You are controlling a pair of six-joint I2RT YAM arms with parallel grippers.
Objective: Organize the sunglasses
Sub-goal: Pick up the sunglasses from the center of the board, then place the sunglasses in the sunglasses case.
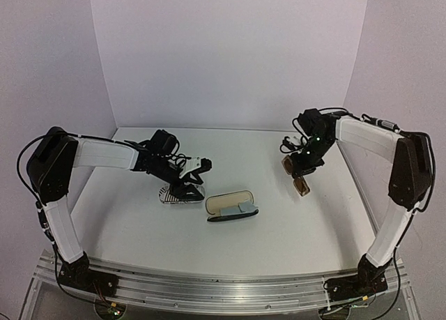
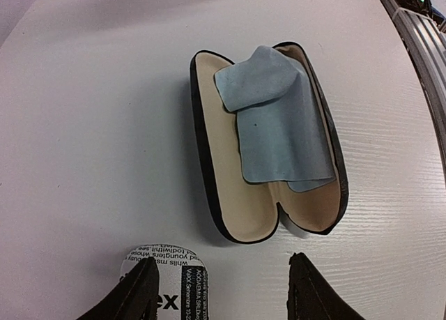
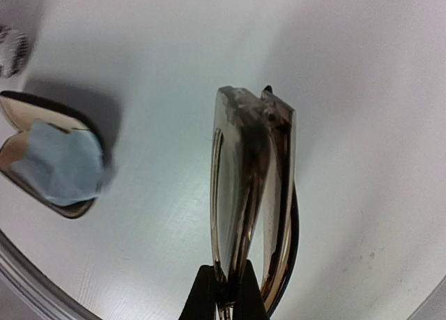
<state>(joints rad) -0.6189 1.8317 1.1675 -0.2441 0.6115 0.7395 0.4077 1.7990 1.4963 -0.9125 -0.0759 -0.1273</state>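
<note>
Folded brown sunglasses (image 3: 251,187) with amber lenses stand edge-on between my right gripper's (image 3: 227,292) fingertips, which are shut on the frame's middle. From above, this gripper (image 1: 301,171) and the sunglasses (image 1: 301,187) are at the right of the table, apart from the cases. My left gripper (image 2: 223,292) is open, low over the table. Its left finger (image 2: 136,295) lies over the end of a print-patterned case (image 2: 167,278), and its right finger (image 2: 313,295) is over bare table. From above, the left gripper (image 1: 189,184) is just over that case (image 1: 171,194).
An open black case (image 2: 209,160) with beige lining holds a light-blue cloth (image 2: 279,125), just beyond the left fingers. It lies at table centre (image 1: 232,207) and also shows in the right wrist view (image 3: 49,160). A metal rail (image 1: 223,285) edges the near side.
</note>
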